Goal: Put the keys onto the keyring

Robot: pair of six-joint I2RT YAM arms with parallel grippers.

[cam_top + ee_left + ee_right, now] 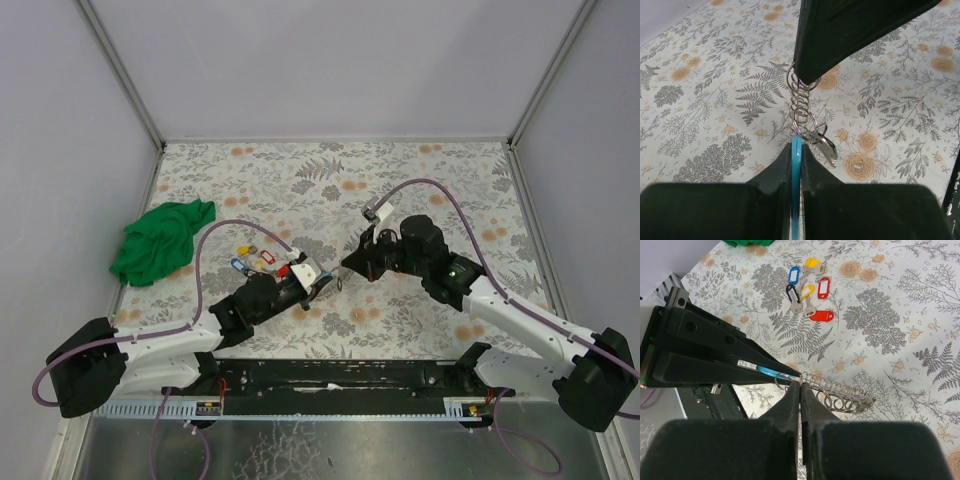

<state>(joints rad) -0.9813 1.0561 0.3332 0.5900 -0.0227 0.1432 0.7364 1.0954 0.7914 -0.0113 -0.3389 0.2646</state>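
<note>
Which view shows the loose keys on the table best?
Right wrist: the keys lie spread and unblocked, every coloured tag distinct. Top external shows them as tiny specks beside the left arm. Left wrist shows none of them.

The keys (807, 290) show bright bare metal with glossy, smooth plastic tags, the keyring (796, 165) is a coil of shiny bare wire, the green cloth (160, 243) is matt and creased, and the table (420, 170) carries a matt floral print.
</note>
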